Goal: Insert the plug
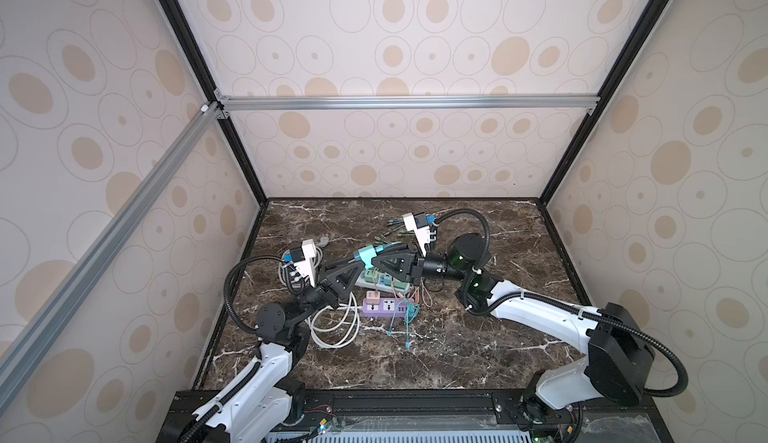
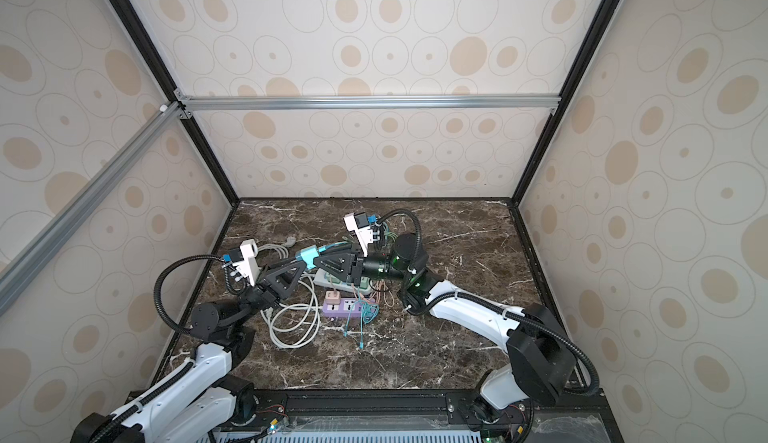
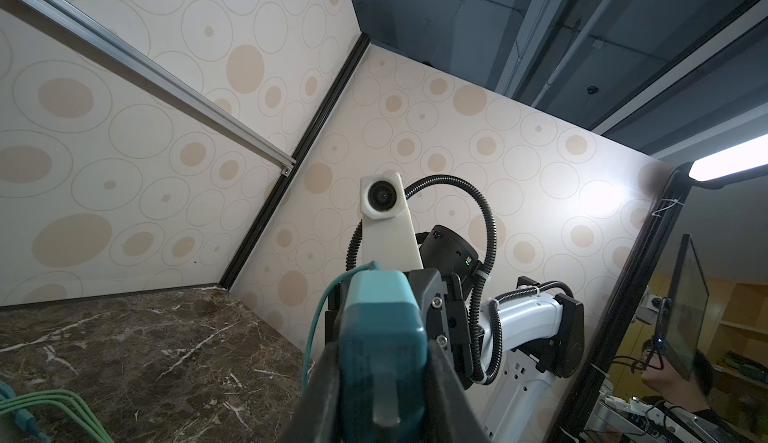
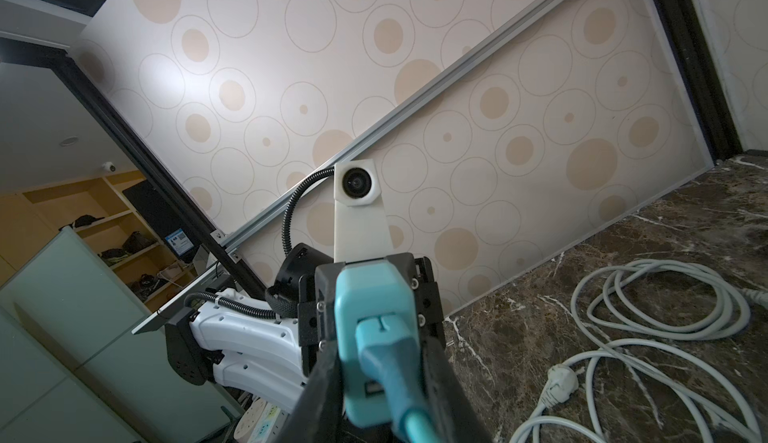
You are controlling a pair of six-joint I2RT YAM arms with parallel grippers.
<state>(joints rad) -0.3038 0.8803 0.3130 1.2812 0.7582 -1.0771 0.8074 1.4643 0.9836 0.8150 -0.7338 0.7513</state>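
Teal plug (image 1: 365, 256), purple power strip (image 1: 384, 308), brown marbled table (image 1: 478, 349).

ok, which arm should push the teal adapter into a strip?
Probably right: the prong of the teal adapter faces into the left gripper, away from the right gripper, which hangs over the green strip.

Teal charger block (image 1: 365, 256) held in air, grey prong (image 3: 384, 399) exposed at one end; teal cable connector (image 4: 388, 353) seated in opposite face. Purple power strip (image 1: 384, 308) laid flat, sockets facing up.

Adapter (image 1: 365, 255) hangs over the far strip (image 1: 366, 282) (off the table (image 1: 478, 337)). Near strip (image 1: 384, 308) lies before it; cable coil (image 1: 354, 320) left of both strips.
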